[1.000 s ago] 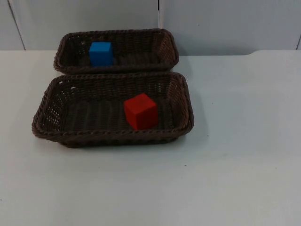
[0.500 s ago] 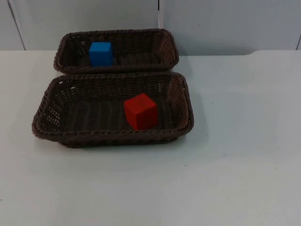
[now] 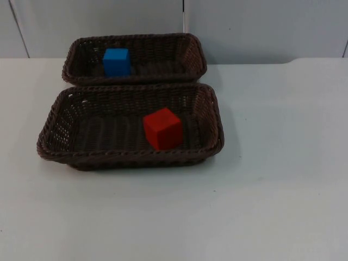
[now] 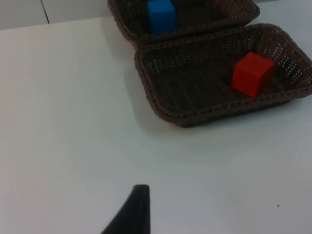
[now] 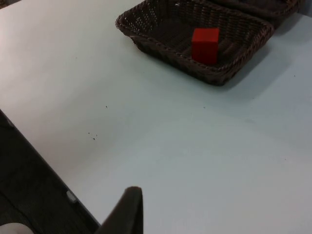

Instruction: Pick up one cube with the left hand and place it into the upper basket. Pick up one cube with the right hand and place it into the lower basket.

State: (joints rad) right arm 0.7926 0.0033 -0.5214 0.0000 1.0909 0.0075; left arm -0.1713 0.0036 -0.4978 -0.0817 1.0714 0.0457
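Blue cube (image 3: 116, 61) sat in the upper basket (image 3: 193, 48), red cube (image 3: 162, 128) in the lower basket (image 3: 215, 117); baskets touched side by side on the white tabletop (image 3: 272, 190). Both placements looked done, so the step in hand was likely just parking the arms: keep them high and wide of the wicker rims, nudge nothing. Left pincer (image 4: 134, 209) hung over bare tabletop, well apart from both baskets, waiting. Right pincer (image 5: 126, 212) sat over the tabletop edge, far from the red cube. One fingertip showed per pincer; both were open.
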